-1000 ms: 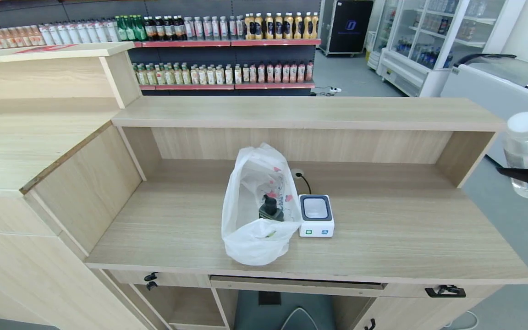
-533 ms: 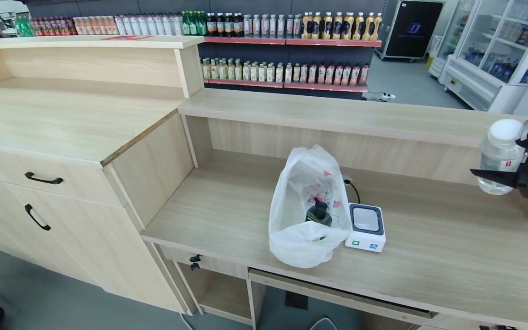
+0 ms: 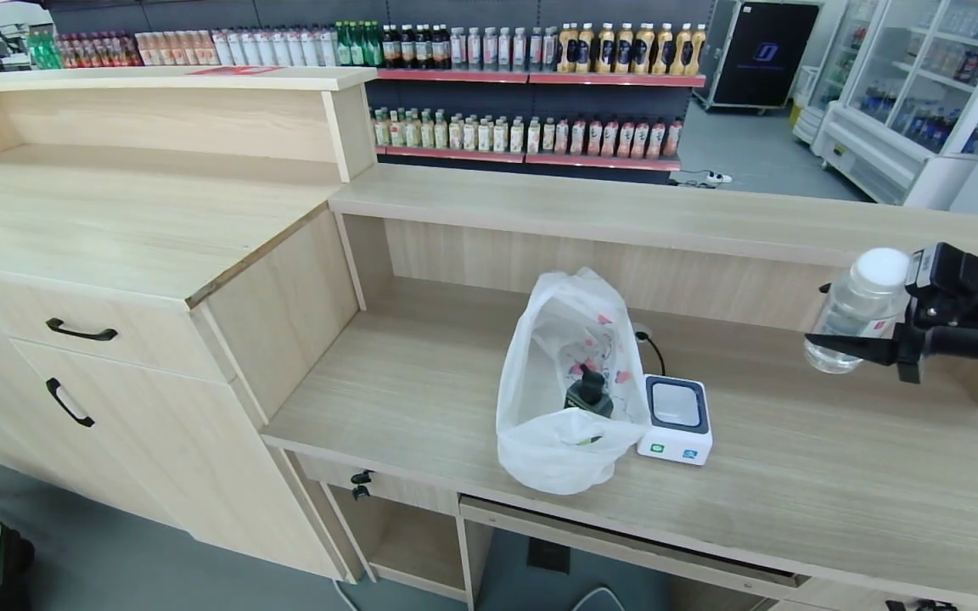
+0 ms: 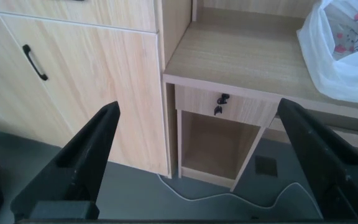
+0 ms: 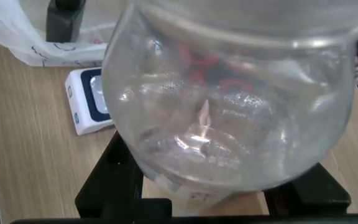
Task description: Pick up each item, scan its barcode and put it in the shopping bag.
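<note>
The right hand [image 3: 847, 341] held the clear, white-capped plastic bottle [image 3: 858, 310], tilted, above the pale wooden surface [image 3: 837, 475], well right of the white box scanner [image 3: 676, 409]. Advised: turn its label (barcode not discernible) squarely to the scanner window. The left hand [image 4: 194, 168] stood wide, empty.

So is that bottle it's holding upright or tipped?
Tipped: the bottle leans in the right end effector, white cap nearer the arm than its base.
</note>
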